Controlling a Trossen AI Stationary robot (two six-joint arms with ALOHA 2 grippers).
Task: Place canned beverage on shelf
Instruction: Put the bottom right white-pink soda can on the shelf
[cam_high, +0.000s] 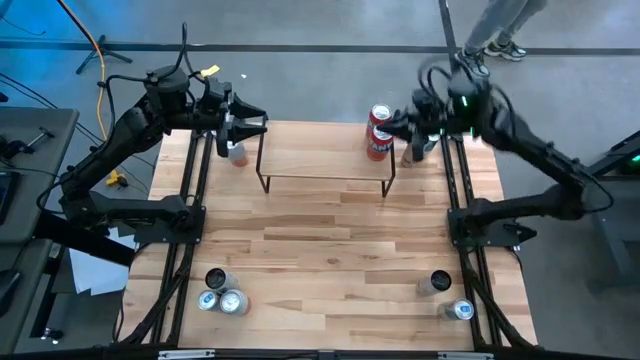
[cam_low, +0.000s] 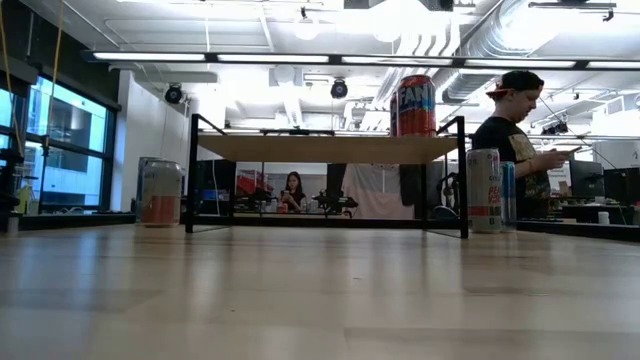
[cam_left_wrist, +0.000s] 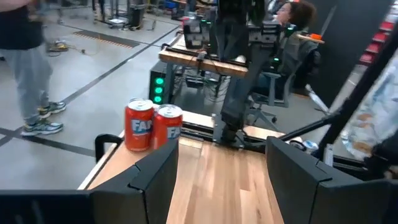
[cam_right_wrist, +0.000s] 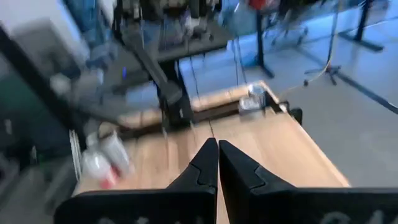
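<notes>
The shelf (cam_high: 325, 160) stands at the table's far middle on thin black legs. Two red cans (cam_high: 379, 132) stand upright on its right end, also seen in the left wrist view (cam_left_wrist: 152, 126) and the low view (cam_low: 417, 105). My left gripper (cam_high: 256, 125) hovers open off the shelf's left end, raised, its fingers (cam_left_wrist: 155, 174) holding nothing. My right gripper (cam_high: 403, 126) is shut and hovers just right of the red cans; its fingers (cam_right_wrist: 217, 165) hold nothing.
A silver and orange can (cam_high: 237, 153) stands on the table left of the shelf, and more cans (cam_high: 413, 150) stand right of it. Several cans sit near the front left (cam_high: 218, 293) and front right (cam_high: 450, 295). A person (cam_low: 515, 140) stands beyond the table.
</notes>
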